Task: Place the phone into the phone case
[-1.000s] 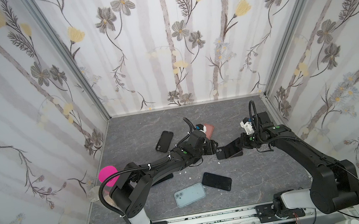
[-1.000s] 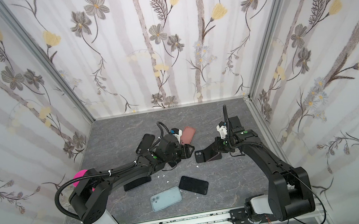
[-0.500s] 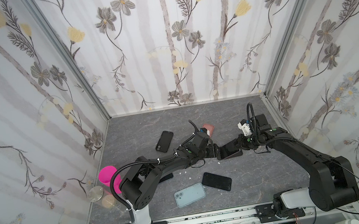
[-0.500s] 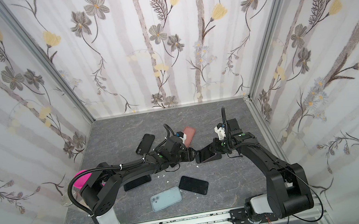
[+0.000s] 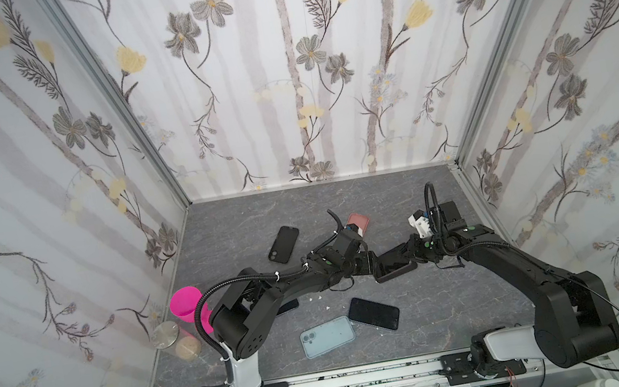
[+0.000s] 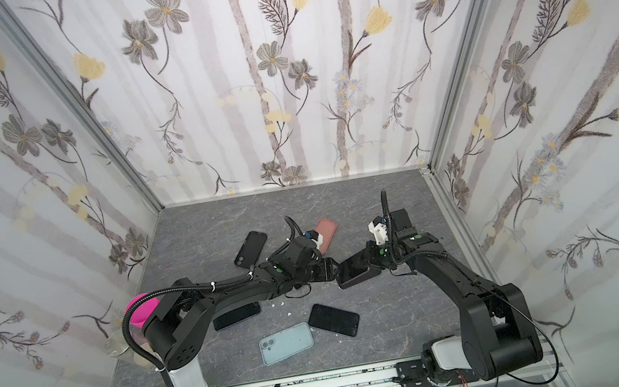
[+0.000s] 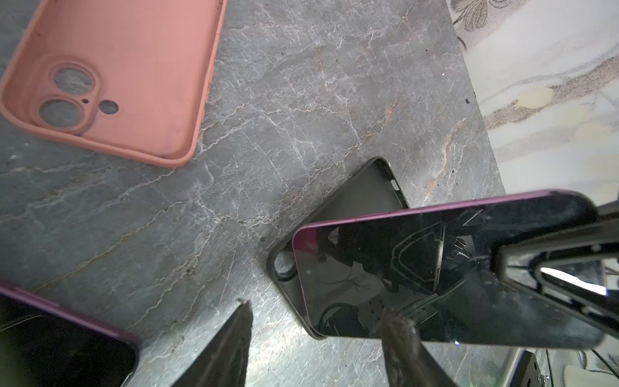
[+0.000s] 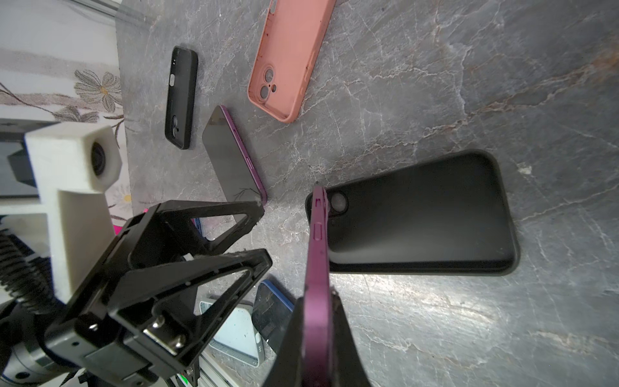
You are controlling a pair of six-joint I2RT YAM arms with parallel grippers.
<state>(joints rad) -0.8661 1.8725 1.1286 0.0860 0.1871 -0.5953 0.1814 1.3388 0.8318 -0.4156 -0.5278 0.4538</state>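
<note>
Insertion is started but not complete. The right tool is clenched on one end of the phone and holds it tilted. The free end, ahead of the tool, is over the camera-hole end of the case, which lies open side up on the surface. The left tool is released and empty, just beside that end. Remaining — lower the phone and press it in flat.

We held the phone edge-up between our right fingers, its far end over the phone case lying flat on the table ahead of them. Our left fingers stood just short of that end, and a second case lay off to their side.
</note>
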